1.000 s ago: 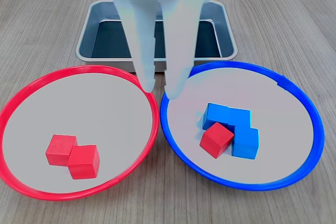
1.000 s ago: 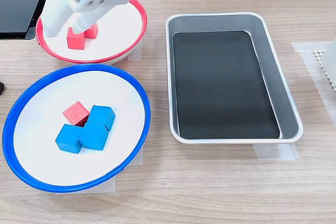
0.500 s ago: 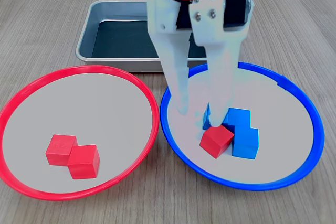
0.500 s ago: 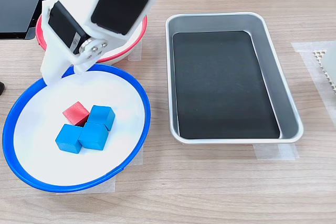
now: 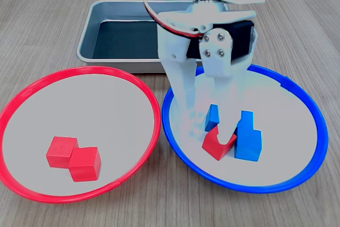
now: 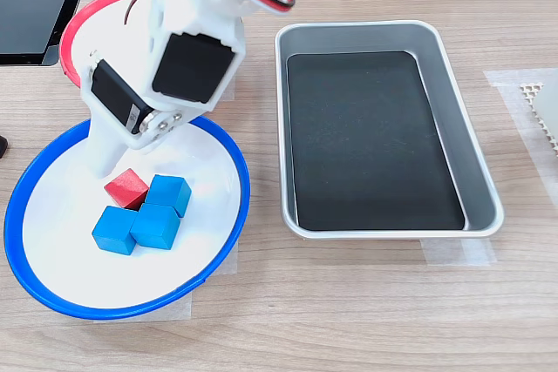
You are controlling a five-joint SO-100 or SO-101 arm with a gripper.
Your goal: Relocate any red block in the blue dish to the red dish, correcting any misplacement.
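Jaws spread, gripper [image 5: 208, 129] low in the blue dish [image 5: 305, 102], red block [image 5: 214, 143] sitting just below the fingertips.

A: Where is the gripper [image 5: 208, 127] in the first exterior view?

B: Low inside the blue dish [image 5: 303, 102], its white fingers [image 5: 183, 97] spread, not yet around the red block [image 5: 214, 144]. The nearer finger covers part of the block's top.

A: Does it touch the block?

B: Possibly; the finger hides the contact.

A: What else is there?

B: Blue cubes [image 5: 248, 139] sit against the red block. The red dish [image 5: 32, 91] on the first exterior view's left holds two red cubes [image 5: 73, 158], touching. A steel tray [image 5: 87, 38] lies behind.
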